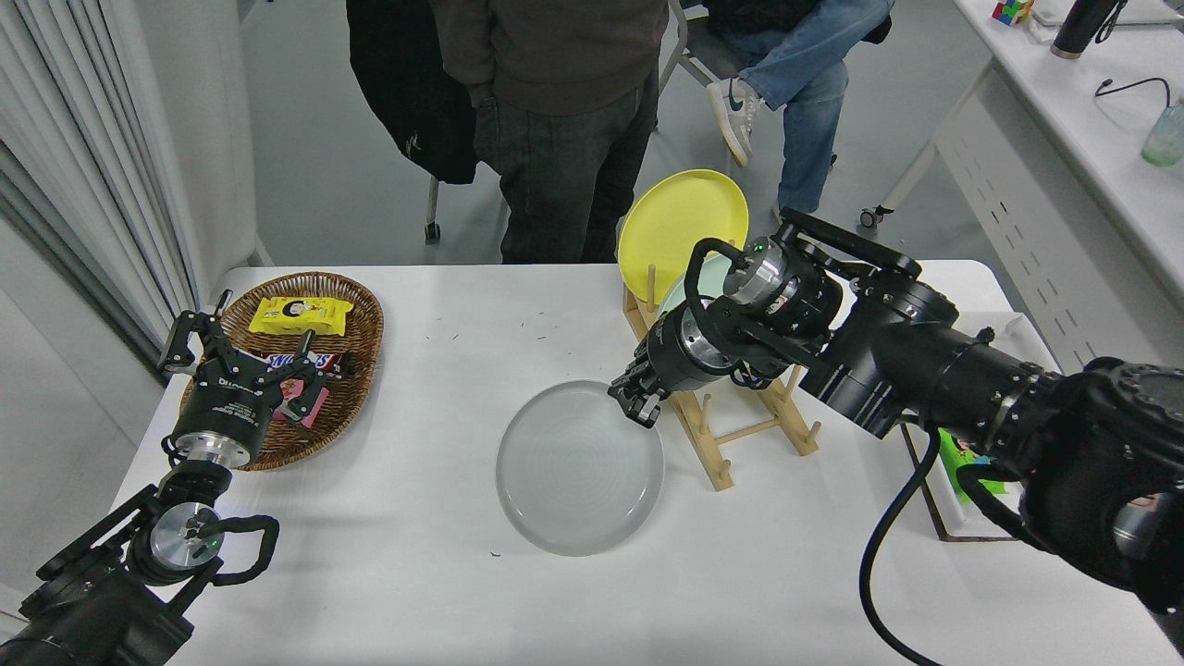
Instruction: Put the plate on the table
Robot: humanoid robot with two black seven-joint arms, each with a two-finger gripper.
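Above the smooth table (416,592), round matte plate (573,472).

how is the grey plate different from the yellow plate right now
The round light-grey plate is held above the white table; the round yellow plate stands on edge in the wooden rack. The right gripper is at the grey plate's rim; nothing touches the yellow plate. Both look alike in shape and size.
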